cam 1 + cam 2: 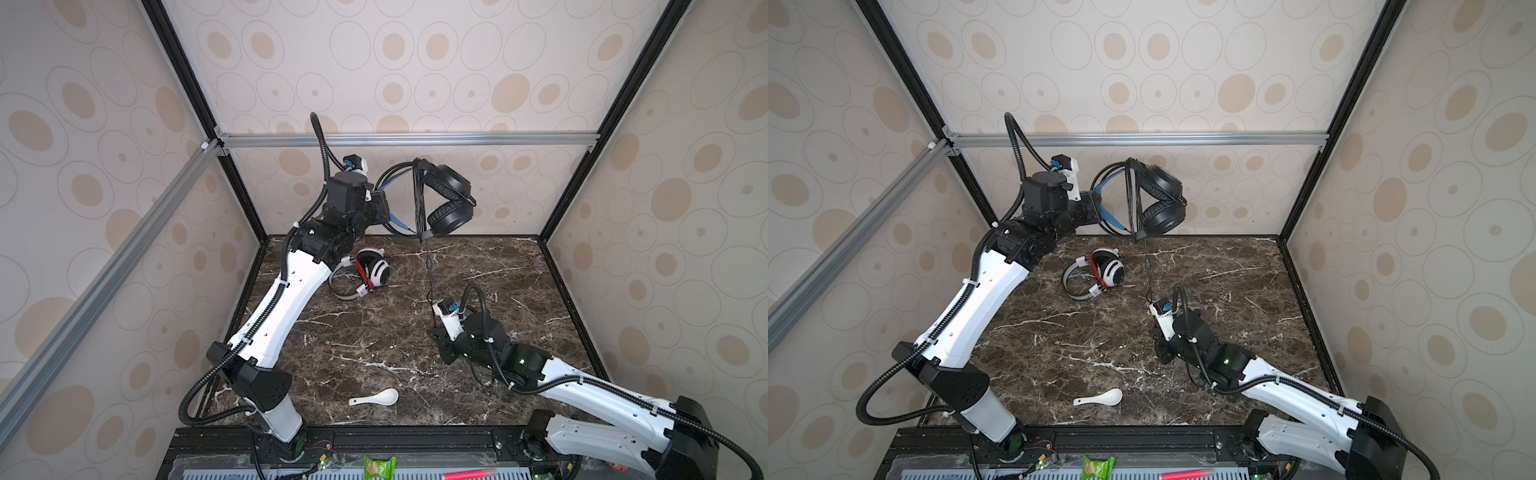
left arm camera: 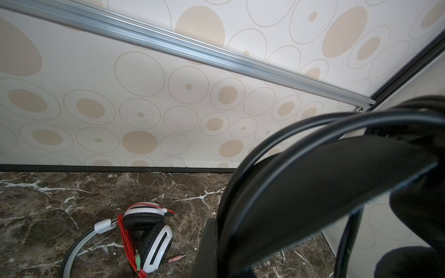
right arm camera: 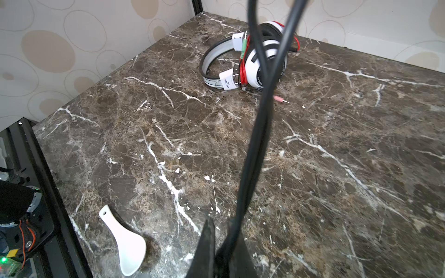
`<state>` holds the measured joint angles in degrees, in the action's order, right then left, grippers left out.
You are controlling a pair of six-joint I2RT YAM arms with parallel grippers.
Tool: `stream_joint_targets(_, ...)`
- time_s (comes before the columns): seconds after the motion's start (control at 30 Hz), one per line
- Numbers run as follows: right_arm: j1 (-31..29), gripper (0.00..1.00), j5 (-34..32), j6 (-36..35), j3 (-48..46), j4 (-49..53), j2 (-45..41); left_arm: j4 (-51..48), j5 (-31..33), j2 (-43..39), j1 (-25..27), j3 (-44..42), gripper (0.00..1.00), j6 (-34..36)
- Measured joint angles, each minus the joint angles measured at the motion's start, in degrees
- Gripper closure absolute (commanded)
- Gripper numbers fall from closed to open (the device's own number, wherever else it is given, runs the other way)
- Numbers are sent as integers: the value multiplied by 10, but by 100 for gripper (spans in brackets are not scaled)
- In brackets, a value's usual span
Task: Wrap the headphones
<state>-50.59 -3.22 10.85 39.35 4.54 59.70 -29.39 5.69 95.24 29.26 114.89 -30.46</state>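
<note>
The dark brown, white-veined marble tabletop [image 1: 374, 332] fills the floor of the walled cell. The left arm [image 1: 282, 307] rises steeply from its base at the near left edge, elbow high, wrist bent level toward the back wall well above the table. The right arm [image 1: 590, 386] reaches in low from the near right corner, forearm close over the marble, wrist turned toward the middle.

The left gripper [image 1: 385, 208] is clenched on the headband of the black over-ear headset with blue lining [image 1: 451, 199]. This headset hangs in the air before the back wall, with loops of cord wound across its band. From that bundle the black cord [image 1: 429, 282] drops straight down to the right gripper [image 1: 437, 337], which is pinched on it just above the table. In the right wrist view two strands run up from between the fingers [image 3: 206, 248].

The white over-ear headset with black pads and grey band [image 1: 376, 270] lies on the table near the back, below the left wrist, its thin red cord [image 1: 365, 274] wound round it. A white ceramic spoon [image 1: 376, 398] lies near the front edge, apart from both.
</note>
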Motion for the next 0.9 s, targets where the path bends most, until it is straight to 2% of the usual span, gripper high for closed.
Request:
stream_joint_targets(0.5, -101, 100, -30, -48, 94, 40, 59, 45, 73, 8, 11, -51, 100, 5)
stream_joint_targets(0.7, -126, 100, -43, -74, 166, 105, 58, 80, 118, 9, 11, -95, 100, 62)
stream_joint_targets(0.9, -130, 100, -58, -133, 310, 207, 59, 116, 156, 8, 14, -190, 100, 129)
